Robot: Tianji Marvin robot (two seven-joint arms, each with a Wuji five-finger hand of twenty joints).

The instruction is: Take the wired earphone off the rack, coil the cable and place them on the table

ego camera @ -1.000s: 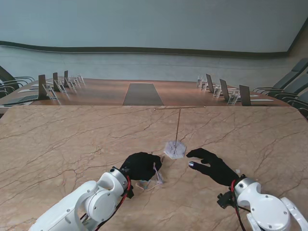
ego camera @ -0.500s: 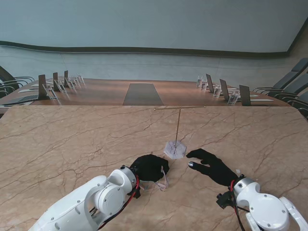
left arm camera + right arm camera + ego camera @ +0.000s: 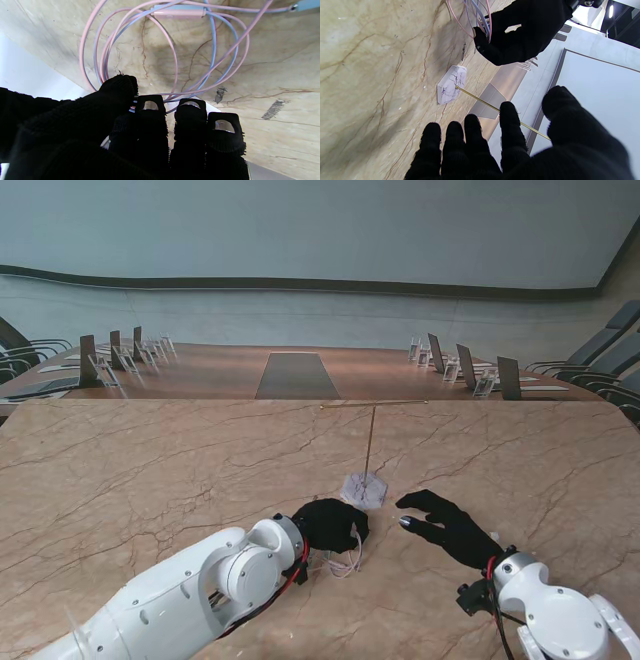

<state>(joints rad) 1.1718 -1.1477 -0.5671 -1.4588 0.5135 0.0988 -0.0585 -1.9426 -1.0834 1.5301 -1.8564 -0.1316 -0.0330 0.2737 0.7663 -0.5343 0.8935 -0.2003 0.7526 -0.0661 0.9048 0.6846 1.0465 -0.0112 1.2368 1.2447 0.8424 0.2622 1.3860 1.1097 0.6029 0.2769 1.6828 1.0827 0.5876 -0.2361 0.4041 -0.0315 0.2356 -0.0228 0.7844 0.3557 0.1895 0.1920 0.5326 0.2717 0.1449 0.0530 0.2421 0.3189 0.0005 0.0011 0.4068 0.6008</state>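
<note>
The pink and blue earphone cable (image 3: pixel 172 50) hangs in loose loops against the marble table (image 3: pixel 150 470), its inline remote (image 3: pixel 178 12) on the far side of the coil. My left hand (image 3: pixel 330 525) is shut on the coil, with thumb and fingers (image 3: pixel 150 110) pinching several strands. In the stand's view the loops (image 3: pixel 347 561) dangle just nearer to me than that hand. The rack (image 3: pixel 369 442), a thin brass pole and crossbar on a white base (image 3: pixel 364 490), stands bare right behind it. My right hand (image 3: pixel 442 526) hovers open to the right of the base, fingers (image 3: pixel 470 135) spread.
From the right wrist, the left hand (image 3: pixel 520 32) with the cable (image 3: pixel 481 17) is close to the rack base (image 3: pixel 451 83). A second long table with chairs and stands (image 3: pixel 300 370) lies beyond the far edge. Bare marble stretches left and right of the hands.
My left hand has carried the coiled cable rightward, from left of the rack base to just in front of it. The right hand shifted slightly right and nearer to me.
</note>
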